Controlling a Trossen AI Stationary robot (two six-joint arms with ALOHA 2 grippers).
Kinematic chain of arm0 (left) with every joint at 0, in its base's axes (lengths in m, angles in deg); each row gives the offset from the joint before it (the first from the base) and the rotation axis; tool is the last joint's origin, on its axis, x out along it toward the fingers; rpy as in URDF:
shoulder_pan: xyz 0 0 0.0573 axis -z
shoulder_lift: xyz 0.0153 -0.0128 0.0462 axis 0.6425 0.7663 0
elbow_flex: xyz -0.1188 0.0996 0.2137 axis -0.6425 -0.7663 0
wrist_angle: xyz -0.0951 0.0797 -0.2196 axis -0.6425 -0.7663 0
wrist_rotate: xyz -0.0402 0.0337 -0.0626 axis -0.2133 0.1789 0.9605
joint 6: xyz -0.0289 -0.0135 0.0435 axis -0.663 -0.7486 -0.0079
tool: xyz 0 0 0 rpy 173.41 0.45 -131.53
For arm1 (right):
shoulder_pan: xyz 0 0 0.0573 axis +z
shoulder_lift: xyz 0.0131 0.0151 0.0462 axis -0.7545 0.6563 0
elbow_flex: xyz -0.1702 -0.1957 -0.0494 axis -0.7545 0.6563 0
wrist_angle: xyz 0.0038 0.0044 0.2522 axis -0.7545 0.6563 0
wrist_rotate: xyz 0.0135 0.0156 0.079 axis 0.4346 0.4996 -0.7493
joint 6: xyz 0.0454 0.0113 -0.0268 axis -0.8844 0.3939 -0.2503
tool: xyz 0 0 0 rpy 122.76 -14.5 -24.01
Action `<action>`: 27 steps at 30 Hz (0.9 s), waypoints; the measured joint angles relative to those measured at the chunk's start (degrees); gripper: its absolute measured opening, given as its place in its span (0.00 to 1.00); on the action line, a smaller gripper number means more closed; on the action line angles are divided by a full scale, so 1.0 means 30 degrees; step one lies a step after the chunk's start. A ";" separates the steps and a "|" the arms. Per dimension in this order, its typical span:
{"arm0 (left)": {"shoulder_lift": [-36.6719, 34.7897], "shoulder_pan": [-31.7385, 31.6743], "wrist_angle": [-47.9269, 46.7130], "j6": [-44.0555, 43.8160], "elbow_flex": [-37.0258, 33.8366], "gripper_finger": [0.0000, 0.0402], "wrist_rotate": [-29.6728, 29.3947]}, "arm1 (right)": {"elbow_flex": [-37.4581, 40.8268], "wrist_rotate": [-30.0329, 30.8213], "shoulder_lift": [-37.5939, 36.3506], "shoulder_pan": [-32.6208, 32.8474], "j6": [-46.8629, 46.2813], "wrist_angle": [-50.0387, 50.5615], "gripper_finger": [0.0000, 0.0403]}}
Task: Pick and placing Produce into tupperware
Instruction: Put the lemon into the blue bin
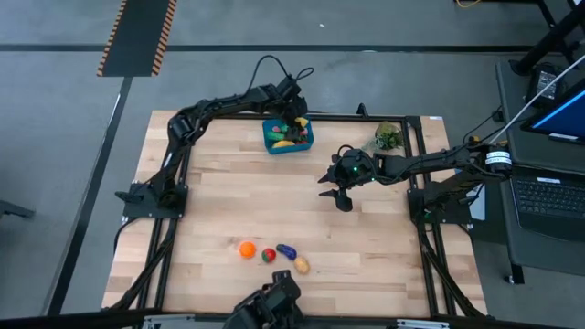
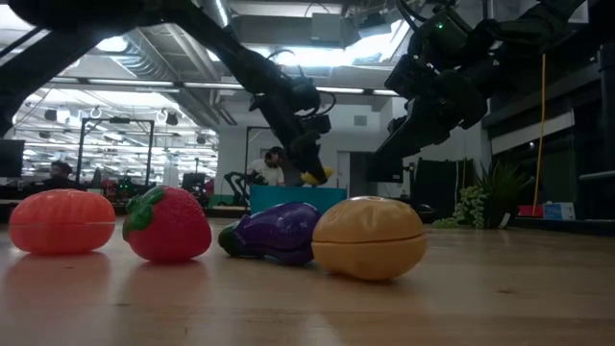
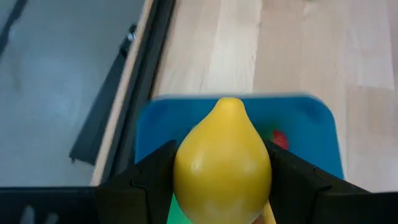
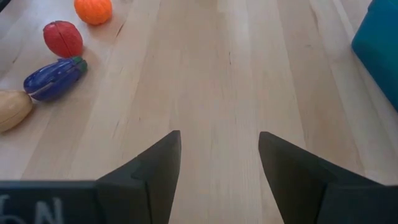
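**A:** Where are we in the task?

**B:** My left gripper (image 3: 221, 186) is above the blue box (image 1: 289, 135) at the far edge of the worktop (image 1: 219, 201), fingers clenched on a yellow lemon (image 3: 222, 162). A few pieces already lie inside; I make out some yellow, red and green.

**A:** And what's left?

**B:** Four pieces near the front edge: the orange (image 1: 247, 249), the strawberry (image 1: 268, 255), the eggplant (image 1: 287, 250) and the potato (image 1: 302, 265), all close together, well apart from the box.

**A:** Your other arm?

**B:** My right gripper (image 4: 219, 155) hangs over bare worktop mid-table, fingers spread, nothing in them. I'd say we're past halfway.
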 joint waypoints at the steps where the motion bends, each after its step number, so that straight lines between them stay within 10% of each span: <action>1: 0.0062 0.0000 0.0320 -0.0013 0.0000 0.49 0.0131 | 0.0000 0.0000 0.0000 0.0001 0.0000 0.0010 0.54; 27: 0.0130 0.0294 0.1227 0.0004 -0.0277 0.60 0.0239 | 0.0000 0.0000 0.0000 0.0001 0.0015 0.0097 0.54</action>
